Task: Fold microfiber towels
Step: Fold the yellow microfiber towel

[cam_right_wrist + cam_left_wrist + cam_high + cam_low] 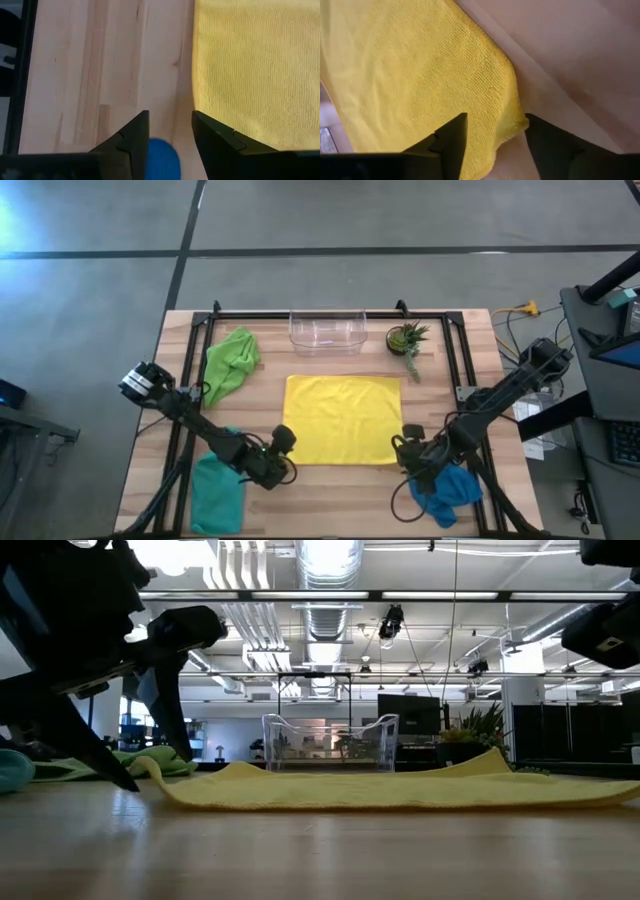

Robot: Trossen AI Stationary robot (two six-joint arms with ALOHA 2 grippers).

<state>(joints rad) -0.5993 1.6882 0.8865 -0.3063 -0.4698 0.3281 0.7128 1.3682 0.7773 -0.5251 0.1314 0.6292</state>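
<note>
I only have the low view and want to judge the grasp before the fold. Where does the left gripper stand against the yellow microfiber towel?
Observer: The left gripper straddles the corner of the flat yellow microfiber towel nearest that arm, one finger on each side, not clamped on it.
Operator: And the right gripper?
Observer: The right gripper sits just off the towel's other near corner, fingers apart over the bare wooden table, gripping nothing.
Operator: Anything lying by that arm?
Observer: A crumpled blue microfiber towel lies partly beneath it, close to the table's edge.
</note>
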